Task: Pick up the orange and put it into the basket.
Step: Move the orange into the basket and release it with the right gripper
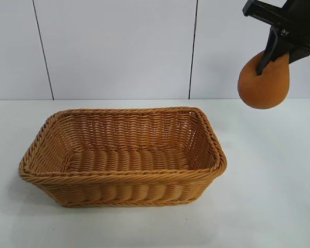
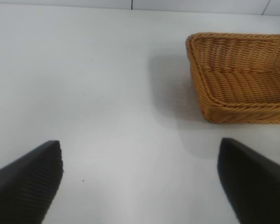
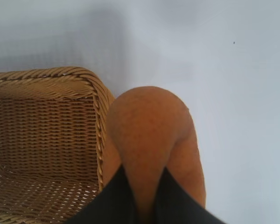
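The right claw (image 1: 273,56) is clamped on the orange (image 1: 263,82), suspended above the counter (image 1: 268,196) beside the basket (image 1: 121,178); the left claw (image 2: 140,182) stands released.

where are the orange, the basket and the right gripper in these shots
orange (image 1: 263,85): exterior view, its rounded lower body.
basket (image 1: 119,174): exterior view, near rim.
right gripper (image 1: 266,61): exterior view, between fingertips pinching the orange's top.

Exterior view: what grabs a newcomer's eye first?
The dull orange-brown, pear-shaped soft orange hanging in the air at the upper right, pinched at its top by the black right gripper, beyond the basket's right end. Next, the big tan woven wicker basket, empty, mid-table on the white table. The left gripper sits open over bare table beside the basket.
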Controlling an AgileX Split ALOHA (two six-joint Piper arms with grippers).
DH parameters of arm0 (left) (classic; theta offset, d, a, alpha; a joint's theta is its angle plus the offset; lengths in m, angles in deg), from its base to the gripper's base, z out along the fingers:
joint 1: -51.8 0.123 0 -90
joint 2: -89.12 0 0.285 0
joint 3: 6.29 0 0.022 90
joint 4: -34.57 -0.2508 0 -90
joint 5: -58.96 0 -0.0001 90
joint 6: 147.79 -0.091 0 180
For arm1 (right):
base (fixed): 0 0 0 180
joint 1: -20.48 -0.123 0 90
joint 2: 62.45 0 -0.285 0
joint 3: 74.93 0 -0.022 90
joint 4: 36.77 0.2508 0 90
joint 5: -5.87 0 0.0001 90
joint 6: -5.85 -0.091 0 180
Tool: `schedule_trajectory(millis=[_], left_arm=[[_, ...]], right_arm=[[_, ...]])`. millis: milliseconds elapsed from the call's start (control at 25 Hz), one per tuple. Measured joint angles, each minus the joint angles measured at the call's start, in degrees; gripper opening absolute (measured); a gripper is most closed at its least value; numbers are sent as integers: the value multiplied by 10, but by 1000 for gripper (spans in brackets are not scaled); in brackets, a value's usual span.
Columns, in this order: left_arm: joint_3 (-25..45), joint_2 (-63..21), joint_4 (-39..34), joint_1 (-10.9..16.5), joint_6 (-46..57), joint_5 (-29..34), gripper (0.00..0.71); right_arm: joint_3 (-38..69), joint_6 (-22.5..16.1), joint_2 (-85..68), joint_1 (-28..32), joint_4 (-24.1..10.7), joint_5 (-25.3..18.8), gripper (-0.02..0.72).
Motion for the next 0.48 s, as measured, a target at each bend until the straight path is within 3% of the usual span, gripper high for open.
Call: schedule_trajectory(millis=[160, 480], left_arm=[[0, 0, 0, 0, 0, 0, 643], [0, 0, 0, 0, 0, 0, 643]], right_arm=[[-1, -8, 0, -57, 6, 20, -3], [-2, -49, 5, -205, 12, 109, -3]])
